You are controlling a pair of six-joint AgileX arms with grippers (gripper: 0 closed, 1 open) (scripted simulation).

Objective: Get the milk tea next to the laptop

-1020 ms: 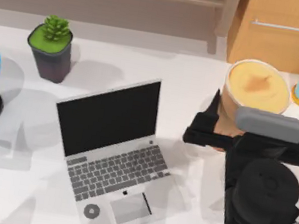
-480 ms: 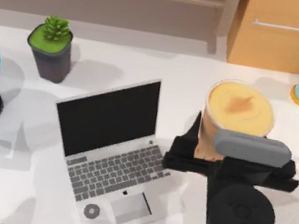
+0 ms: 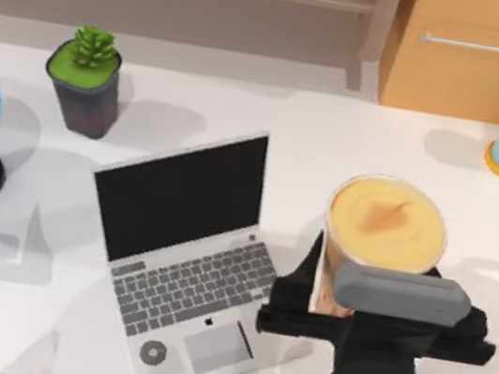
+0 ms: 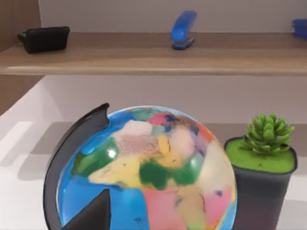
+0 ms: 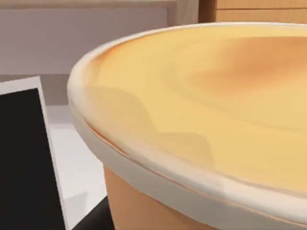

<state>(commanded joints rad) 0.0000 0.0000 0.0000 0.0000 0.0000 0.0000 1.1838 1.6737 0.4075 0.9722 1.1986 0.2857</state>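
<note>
My right gripper (image 3: 358, 311) is pinching the tapered milk tea (image 3: 386, 226).
It's sitting at the slim silver laptop's (image 3: 189, 253) three o'clock.

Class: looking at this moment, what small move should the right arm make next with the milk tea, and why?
Probably lower it and let go: the right gripper holds the milk tea just right of the laptop, so it looks near enough. Whether it rests on the table is unclear.

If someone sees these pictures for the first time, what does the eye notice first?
Likely the milk tea, right of the table's centre, its wide creamy top just right of the open laptop, with the right gripper at its near side. Then the colourful globe at the table's left edge, beside the potted succulent.
</note>
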